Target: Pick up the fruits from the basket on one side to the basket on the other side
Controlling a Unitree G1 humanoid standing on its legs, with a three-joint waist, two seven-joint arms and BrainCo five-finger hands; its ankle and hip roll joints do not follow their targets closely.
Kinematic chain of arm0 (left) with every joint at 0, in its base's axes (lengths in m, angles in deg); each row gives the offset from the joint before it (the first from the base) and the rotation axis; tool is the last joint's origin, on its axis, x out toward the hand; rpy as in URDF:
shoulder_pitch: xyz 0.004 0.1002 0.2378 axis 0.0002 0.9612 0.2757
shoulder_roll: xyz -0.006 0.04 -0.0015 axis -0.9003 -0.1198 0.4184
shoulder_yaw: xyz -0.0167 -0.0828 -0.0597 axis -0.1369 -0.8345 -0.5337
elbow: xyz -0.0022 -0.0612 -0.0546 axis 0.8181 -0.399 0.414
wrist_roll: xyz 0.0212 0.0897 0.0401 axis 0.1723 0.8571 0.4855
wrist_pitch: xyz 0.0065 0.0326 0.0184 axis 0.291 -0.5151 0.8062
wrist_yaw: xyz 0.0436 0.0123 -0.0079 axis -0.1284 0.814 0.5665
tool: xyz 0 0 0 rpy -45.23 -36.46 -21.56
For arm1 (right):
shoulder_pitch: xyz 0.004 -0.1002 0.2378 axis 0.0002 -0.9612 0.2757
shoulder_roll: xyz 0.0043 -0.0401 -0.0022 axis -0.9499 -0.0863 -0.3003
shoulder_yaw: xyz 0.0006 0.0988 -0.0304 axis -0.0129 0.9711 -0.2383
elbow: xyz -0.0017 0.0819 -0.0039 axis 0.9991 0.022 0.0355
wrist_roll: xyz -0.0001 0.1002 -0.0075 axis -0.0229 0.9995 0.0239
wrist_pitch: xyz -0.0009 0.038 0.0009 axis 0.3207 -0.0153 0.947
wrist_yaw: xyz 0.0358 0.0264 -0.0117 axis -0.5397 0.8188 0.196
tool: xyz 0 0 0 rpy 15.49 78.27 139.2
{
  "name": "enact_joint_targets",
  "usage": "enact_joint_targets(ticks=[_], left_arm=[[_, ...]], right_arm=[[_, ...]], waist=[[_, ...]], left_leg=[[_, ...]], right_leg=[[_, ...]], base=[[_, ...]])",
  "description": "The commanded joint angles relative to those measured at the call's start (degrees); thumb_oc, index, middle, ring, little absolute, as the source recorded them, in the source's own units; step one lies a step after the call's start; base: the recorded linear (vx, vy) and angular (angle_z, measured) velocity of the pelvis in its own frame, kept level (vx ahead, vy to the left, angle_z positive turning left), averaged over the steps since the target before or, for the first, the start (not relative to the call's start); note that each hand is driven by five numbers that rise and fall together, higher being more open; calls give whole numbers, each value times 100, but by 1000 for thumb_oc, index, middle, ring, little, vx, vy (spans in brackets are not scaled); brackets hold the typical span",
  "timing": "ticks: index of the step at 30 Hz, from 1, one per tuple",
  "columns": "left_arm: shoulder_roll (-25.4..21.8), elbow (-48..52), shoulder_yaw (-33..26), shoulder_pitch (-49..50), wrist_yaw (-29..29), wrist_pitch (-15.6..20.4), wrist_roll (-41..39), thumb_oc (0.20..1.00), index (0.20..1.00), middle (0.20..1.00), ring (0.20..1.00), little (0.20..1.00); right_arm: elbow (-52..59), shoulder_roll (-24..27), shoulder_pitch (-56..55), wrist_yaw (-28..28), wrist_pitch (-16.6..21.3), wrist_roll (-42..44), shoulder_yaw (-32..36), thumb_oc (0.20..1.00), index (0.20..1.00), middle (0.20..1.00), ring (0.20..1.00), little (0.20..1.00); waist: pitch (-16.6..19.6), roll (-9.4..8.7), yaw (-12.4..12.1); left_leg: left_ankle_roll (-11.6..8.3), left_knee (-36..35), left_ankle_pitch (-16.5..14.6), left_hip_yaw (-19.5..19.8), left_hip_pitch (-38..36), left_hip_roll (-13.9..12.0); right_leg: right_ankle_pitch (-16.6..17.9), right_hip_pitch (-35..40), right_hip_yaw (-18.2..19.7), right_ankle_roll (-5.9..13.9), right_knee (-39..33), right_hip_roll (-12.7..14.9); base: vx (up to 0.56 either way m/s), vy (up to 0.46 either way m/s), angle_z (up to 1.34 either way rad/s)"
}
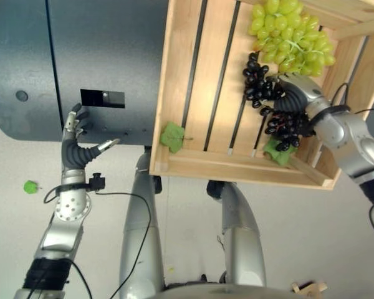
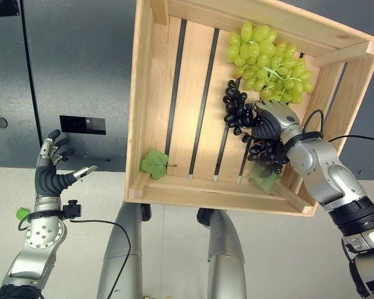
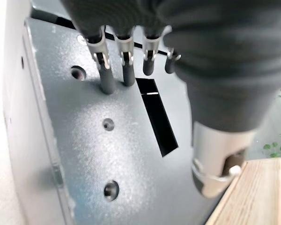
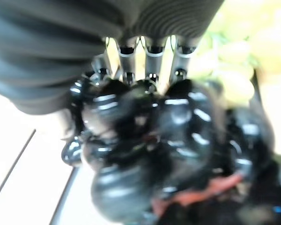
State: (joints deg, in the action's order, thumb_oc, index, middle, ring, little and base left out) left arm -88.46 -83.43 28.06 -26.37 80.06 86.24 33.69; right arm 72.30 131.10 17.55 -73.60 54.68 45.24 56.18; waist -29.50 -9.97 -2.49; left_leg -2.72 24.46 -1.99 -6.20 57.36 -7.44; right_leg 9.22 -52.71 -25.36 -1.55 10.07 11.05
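Right hand (image 2: 271, 121) fingers (image 4: 152, 58) curled round black grape bunch (image 2: 249, 128), inside wooden crate (image 2: 174, 81) at right. Green grape bunch (image 2: 265, 59) just beyond, touching black bunch, at crate's far right. Green leaf (image 2: 154, 163) in crate's near-left corner. Left hand (image 1: 78, 146) at left over dark grey panel (image 1: 100, 56), fingers (image 3: 107, 75) straight, holding nothing.

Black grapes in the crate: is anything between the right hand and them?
Nothing visible does. The right hand is already down on the black grapes inside the wooden crate, its fingers curled into the bunch. The green grapes lie just beyond, touching the bunch but not covering it. The left hand is open over the dark panel.
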Motion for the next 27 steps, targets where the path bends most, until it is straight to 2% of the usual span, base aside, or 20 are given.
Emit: enact_joint_targets(ticks=[1,7,9,10,12,13,14,15,17,18,19,21,24,25,27], left_arm=[[96,-12,54,247,-260,-181,23,1000,1000,1000,1000,1000],[91,-4,42,225,-281,-175,-1,1000,1000,1000,1000,1000],[81,-21,51,185,-294,-167,-30,1000,1000,1000,1000,1000],[80,-22,52,185,-294,-167,-31,1000,1000,1000,1000,1000],[30,-34,108,166,-408,-115,-95,1000,1000,1000,1000,1000],[-28,-22,118,168,-457,-81,-112,1000,1000,1000,1000,1000],[-26,-22,110,150,-460,-81,-114,1000,1000,1000,1000,1000],[-135,10,129,202,-548,-27,-141,1000,1000,1000,1000,1000],[-185,-4,153,145,-581,37,-159,1000,1000,1000,1000,1000],[-185,-9,155,142,-582,42,-162,1000,1000,1000,1000,1000],[-202,7,157,129,-596,74,-161,1000,1000,1000,1000,1000],[-180,4,143,110,-599,128,-171,1000,1000,1000,1000,1000],[-151,-45,163,95,-595,149,-221,1000,1000,1000,1000,1000],[-94,-97,175,87,-585,141,-250,1000,1000,1000,1000,1000],[-99,-99,182,84,-585,142,-251,1000,1000,1000,1000,1000]], right_arm=[[-9,240,-232,162,-56,105,-27,200,200,200,200,200],[38,163,-183,161,-24,363,-87,200,200,200,200,200],[53,-39,-257,191,34,1141,-63,200,200,200,200,200],[54,-38,-260,191,34,1144,-60,200,200,200,200,200],[98,-291,-358,508,274,2985,-195,200,200,200,200,200],[167,-242,-313,715,381,3672,-314,200,200,200,200,200],[160,-231,-286,721,386,3692,-314,200,200,200,200,200],[227,-46,-186,906,485,4723,-497,200,200,200,200,200],[286,53,-69,1044,577,5582,-607,200,200,200,200,200],[283,66,-63,1054,579,5613,-608,200,200,200,200,200],[259,62,-109,1170,605,6264,-646,200,200,200,200,200],[283,-36,-214,1320,563,6978,-601,200,200,200,200,200],[266,-78,-254,1332,603,7391,-546,200,200,200,200,200],[228,-225,-315,1326,627,7908,-404,200,200,200,200,200],[228,-221,-324,1331,628,7920,-394,200,200,200,200,200]], waist=[[-30,15,28],[-30,4,17],[-30,-2,19],[-30,-3,18],[-30,3,-16],[-30,0,-34],[-30,0,-23],[-30,-13,-52],[-30,-11,-57],[-30,-9,-56],[-30,9,-79],[-30,30,-98],[-30,61,-130],[-30,97,-139],[-30,98,-146]], left_leg=[[-109,-431,9,151,-314,82],[-110,-437,26,159,-309,80],[-115,-445,45,155,-309,76],[-115,-446,45,154,-310,76],[-122,-463,38,149,-365,63],[-126,-471,50,153,-363,59],[-122,-478,75,154,-334,65],[-145,-498,72,146,-390,48],[-159,-530,124,145,-375,57],[-159,-535,127,146,-377,58],[-176,-565,156,150,-390,54],[-194,-609,189,153,-413,57],[-208,-657,214,160,-446,66],[-219,-673,231,145,-469,75],[-219,-675,232,146,-471,75]], right_leg=[[-258,67,134,1222,692,660],[-267,72,124,1219,706,653],[-274,56,117,1217,722,650],[-274,56,117,1217,722,650],[-310,99,102,1217,749,646],[-308,96,92,1213,759,646],[-290,72,87,1204,748,650],[-307,115,66,1217,765,653],[-282,93,43,1217,765,669],[-282,94,42,1217,764,670],[-283,109,23,1226,770,674],[-289,124,10,1234,780,675],[-292,155,-15,1245,787,695],[-288,173,-26,1248,791,713],[-288,175,-28,1248,791,713]], base=[[0,0,0],[0,0,0],[0,0,0],[0,0,0],[0,0,0],[0,0,0],[0,0,0],[0,0,0],[0,0,0],[0,0,0],[0,0,0],[0,0,0],[0,0,0],[0,0,0],[0,0,0]])
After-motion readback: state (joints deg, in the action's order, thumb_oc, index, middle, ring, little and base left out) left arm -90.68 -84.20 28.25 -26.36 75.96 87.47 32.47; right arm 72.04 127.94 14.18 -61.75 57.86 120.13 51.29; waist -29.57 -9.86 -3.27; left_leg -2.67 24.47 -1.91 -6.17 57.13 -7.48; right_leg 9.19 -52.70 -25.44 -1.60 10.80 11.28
